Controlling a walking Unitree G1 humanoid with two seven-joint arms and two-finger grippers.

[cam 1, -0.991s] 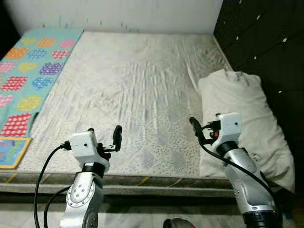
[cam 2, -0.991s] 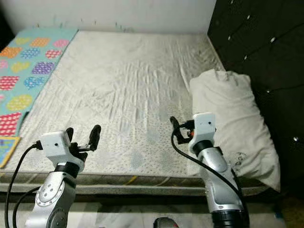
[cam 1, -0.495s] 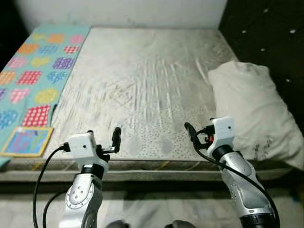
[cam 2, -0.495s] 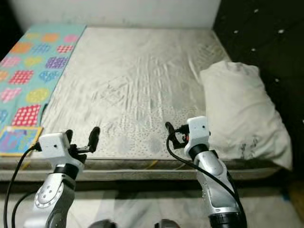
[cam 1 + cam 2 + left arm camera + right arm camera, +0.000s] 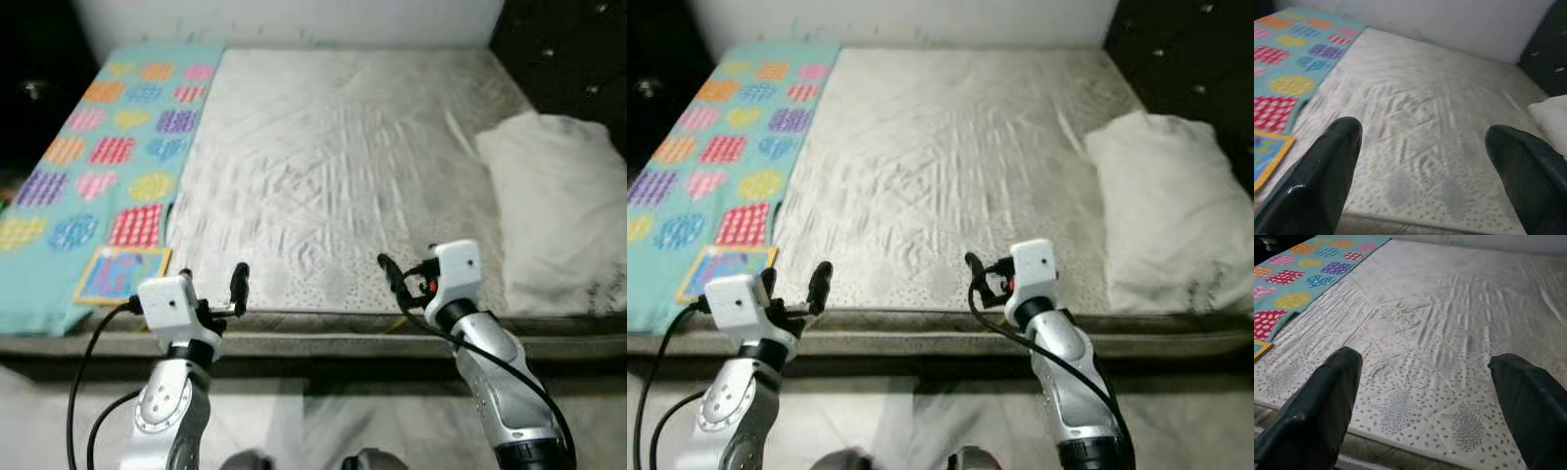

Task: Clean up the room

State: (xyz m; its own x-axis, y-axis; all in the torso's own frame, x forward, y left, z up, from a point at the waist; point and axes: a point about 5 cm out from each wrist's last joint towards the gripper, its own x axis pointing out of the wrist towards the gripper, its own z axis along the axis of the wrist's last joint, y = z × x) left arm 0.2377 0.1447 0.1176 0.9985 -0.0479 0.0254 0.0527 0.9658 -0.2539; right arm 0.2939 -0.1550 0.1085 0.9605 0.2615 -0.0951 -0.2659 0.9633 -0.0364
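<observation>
Both grippers, left [image 5: 238, 284], right [image 5: 389, 275], fingers spread, empty, over bed edge; pillow [image 5: 558, 211] well right, quilt [image 5: 93, 166] left

The wide rumpled bed sheet [image 5: 333, 166] is off-white, printed near its front edge with grey dotted tree-like motifs, and the soft plump pillow [image 5: 554, 211] on it is white with a few dark specks at its lower corner. The teal patchwork blanket [image 5: 108, 147] carries hearts and rounded squares in orange, pink, purple, blue, yellow and red, many checked or dotted. A flat yellow-bordered picture book [image 5: 122, 275] shows a blue cover, and the black tufted headboard [image 5: 563, 44] is studded with pale buttons.
</observation>
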